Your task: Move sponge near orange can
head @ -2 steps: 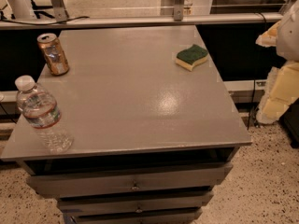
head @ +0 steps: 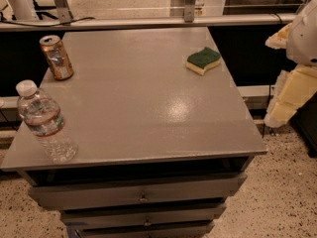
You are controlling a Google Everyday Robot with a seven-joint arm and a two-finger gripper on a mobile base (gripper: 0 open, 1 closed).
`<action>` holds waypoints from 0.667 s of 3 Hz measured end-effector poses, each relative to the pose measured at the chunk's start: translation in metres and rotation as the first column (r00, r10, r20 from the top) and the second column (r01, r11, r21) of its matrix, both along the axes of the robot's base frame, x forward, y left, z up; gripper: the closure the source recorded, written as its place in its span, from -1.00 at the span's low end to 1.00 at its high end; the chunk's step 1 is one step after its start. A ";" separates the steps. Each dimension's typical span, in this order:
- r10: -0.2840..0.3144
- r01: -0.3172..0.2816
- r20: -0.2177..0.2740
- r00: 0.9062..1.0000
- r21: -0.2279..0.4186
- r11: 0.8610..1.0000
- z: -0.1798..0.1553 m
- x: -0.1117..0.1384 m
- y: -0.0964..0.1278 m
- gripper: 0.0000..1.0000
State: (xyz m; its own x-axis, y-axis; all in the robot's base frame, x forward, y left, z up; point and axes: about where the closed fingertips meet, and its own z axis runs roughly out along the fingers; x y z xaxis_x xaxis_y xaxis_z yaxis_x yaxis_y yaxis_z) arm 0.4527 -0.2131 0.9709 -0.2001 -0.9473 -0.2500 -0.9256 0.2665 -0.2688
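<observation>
Water bottle [head: 43, 120] at 8 o'clock on tabletop [head: 148, 108]. Orange can [head: 57, 57] upright at 10. Sponge [head: 203, 60] flat at 1, well apart from can. Gripper [head: 290, 90] at 3, off the table edge, nothing seen in it; open vs closed, can't tell. Step, I'd judge: approach, sponge not yet reached. Next move needs: swing in twd 1, drop over sponge, grip, carry to 10.

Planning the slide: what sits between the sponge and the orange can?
Camera view: only bare tabletop between sponge and orange can; water bottle stands nearer the front. The gripper hangs off the tabletop, beyond the sponge's side.
</observation>
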 end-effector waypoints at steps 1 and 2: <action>0.018 -0.023 0.056 0.998 0.084 0.996 -0.015 0.041 0.006 -1.00; 0.014 -0.036 0.127 0.992 0.174 0.984 -0.028 0.098 0.014 -1.00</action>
State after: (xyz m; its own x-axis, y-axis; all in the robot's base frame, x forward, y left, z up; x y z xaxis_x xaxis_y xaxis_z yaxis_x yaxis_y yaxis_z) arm 0.5508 -0.1995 0.9431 -0.1332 -0.8907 -0.4346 -0.8946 0.2967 -0.3340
